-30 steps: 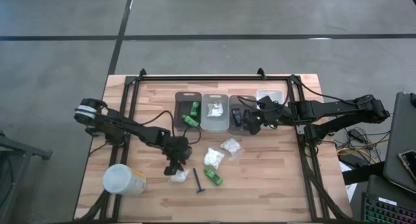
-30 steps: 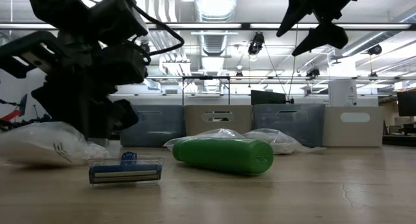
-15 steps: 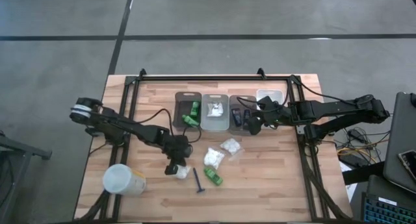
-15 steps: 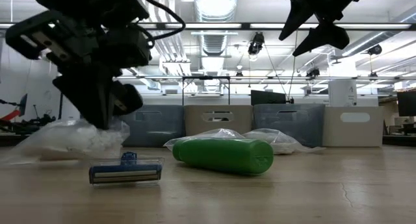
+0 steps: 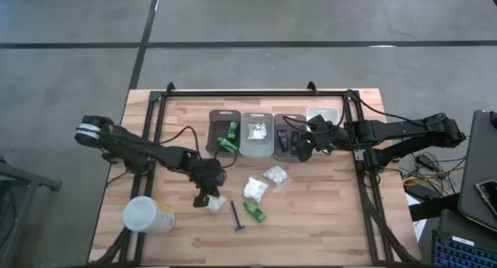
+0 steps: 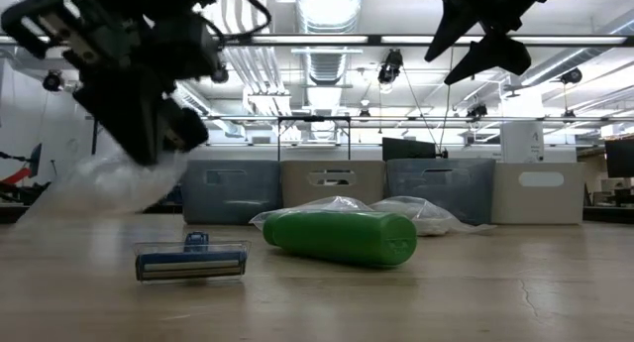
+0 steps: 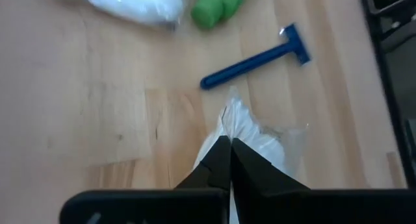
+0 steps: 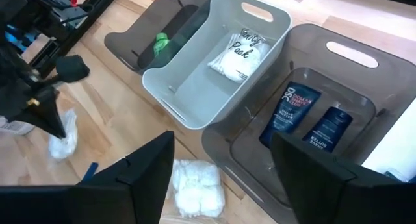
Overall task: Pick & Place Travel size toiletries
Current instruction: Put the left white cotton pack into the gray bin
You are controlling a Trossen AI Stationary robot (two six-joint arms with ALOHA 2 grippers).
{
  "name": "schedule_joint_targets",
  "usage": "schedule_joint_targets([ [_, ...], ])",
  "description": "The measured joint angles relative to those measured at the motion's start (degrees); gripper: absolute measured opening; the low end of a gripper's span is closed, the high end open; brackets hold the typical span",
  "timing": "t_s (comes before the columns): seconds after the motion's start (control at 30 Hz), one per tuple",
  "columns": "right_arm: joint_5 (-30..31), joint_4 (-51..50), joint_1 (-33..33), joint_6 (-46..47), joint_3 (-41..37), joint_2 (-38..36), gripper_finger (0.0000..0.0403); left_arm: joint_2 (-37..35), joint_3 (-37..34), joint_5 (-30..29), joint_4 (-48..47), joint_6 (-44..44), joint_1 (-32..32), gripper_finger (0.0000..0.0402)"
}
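The left end effector is clamped on a white packet, held just above the desk. A razor lies just to its right. The right end effector hovers spread apart over the bins.

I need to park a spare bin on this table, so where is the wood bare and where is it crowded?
Bare wood lies right of the white packets, toward the table edge, and at the left behind the white cylinder. The middle is crowded: the left gripper holds a packet beside the razor and green bottle.
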Motion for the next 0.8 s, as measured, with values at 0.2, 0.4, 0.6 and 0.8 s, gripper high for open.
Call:
schedule_joint_targets([
  [0.2,-2.3,3.2,0.0,-0.5,0.0,0.0,0.0267,-9.4,3.0,-6.8,-5.1,1.1,1.1,0.0002],
  [0.4,-3.1,10.0,-0.2,-3.7,0.0,1.1,0.0282,-15.1,9.1,-14.9,-4.2,5.8,6.3,0.0001],
  [0.6,-6.3,14.7,-0.3,-5.6,0.0,3.6,0.0296,-15.7,15.8,-14.2,-3.1,6.6,10.4,0.0001],
  [0.8,-9.2,22.3,-0.5,-5.9,0.0,6.4,0.0306,-13.3,18.5,-21.9,-2.8,10.5,11.2,0.0001],
])
